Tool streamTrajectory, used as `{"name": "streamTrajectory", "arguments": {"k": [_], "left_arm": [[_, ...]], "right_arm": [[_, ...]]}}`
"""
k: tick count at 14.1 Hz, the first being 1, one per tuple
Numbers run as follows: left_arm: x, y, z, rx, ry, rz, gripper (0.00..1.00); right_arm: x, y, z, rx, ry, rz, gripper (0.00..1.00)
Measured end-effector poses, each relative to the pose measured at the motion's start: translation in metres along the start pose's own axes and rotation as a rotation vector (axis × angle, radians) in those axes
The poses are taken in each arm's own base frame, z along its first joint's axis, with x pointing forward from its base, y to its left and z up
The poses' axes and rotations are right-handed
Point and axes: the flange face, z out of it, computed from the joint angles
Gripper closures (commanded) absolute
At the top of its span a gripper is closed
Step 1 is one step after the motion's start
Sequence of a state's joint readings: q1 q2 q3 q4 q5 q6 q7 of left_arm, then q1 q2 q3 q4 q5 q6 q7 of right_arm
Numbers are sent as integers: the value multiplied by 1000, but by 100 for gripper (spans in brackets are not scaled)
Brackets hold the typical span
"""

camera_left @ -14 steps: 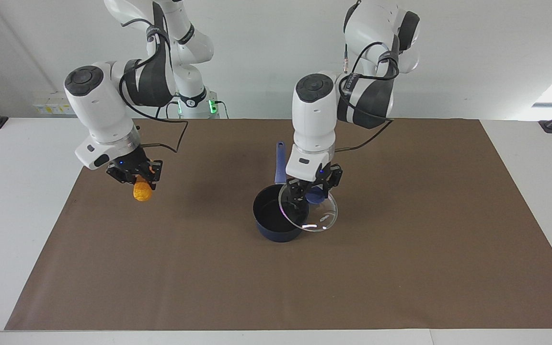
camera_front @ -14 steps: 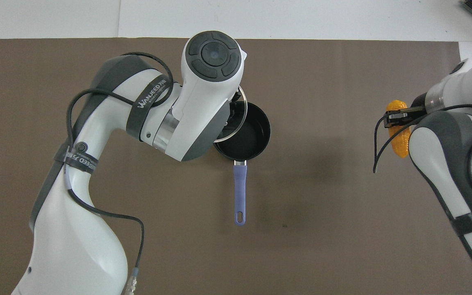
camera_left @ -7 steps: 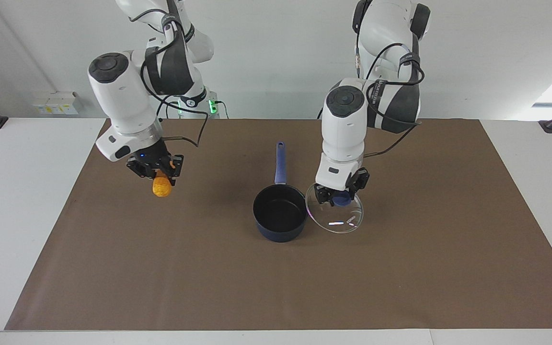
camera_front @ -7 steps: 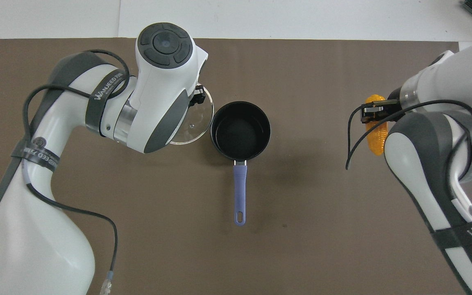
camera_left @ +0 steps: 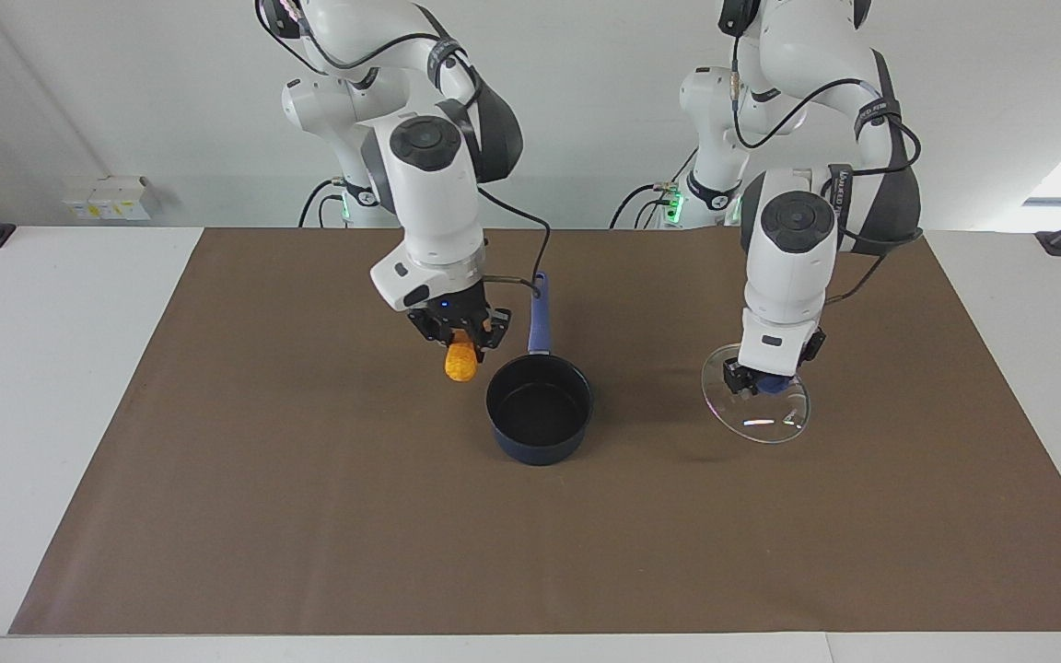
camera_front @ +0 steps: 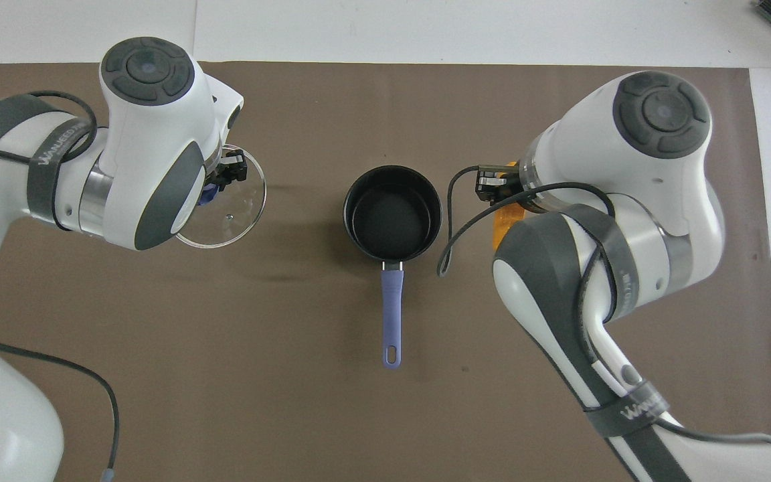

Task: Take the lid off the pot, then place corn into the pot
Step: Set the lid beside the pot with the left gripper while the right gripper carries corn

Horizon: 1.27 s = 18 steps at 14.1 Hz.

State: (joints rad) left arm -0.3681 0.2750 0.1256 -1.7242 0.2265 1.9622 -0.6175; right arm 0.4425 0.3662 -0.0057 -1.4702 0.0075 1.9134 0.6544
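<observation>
Facing view: brown mat on white table [camera_left: 33,387].
Pot: small dark navy saucepan [camera_left: 540,410] with long blue handle, uncovered, centre of frame on the mat.
Lid: round clear glass disc [camera_left: 761,410] with metal rim and blue knob, centre right of frame, tilted, raised over the mat.
Left gripper [camera_left: 761,379]: fingers closed on the lid's knob.
Corn: small yellow-orange cob [camera_left: 460,361], just left of the pot's rim in frame, hanging above the mat.
Right gripper [camera_left: 460,330]: fingers clamped on the corn's upper end.
Overhead view: pot [camera_front: 392,213] centre, lid [camera_front: 228,211] at left, corn [camera_front: 507,217] mostly hidden under the right arm.
</observation>
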Motion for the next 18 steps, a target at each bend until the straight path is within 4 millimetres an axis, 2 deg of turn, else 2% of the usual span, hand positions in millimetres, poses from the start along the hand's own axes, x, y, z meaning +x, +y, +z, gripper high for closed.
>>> {"name": "streamTrajectory", "arguments": {"k": [2,4,8,10,13,18], "left_arm": [[3,-30,18,-11,0,-6,100],[5,-51,27,-24,11,-17,100],[-5,-97,59,-60,42,8,100],[-17,-121,80,-83,60,1,100],[-46,-132,113,-84,63,23,100],[-56,-130,117,-70,72,89,100]], "right_arm": [[3,-21,9,6,4,6,100],[4,-37,22,13,6,4,100],[-4,-67,71,15,-1,-31,100],[-5,-74,90,17,0,-38,100],[1,-73,102,29,17,-32,100],[1,-72,110,22,9,-31,100]]}}
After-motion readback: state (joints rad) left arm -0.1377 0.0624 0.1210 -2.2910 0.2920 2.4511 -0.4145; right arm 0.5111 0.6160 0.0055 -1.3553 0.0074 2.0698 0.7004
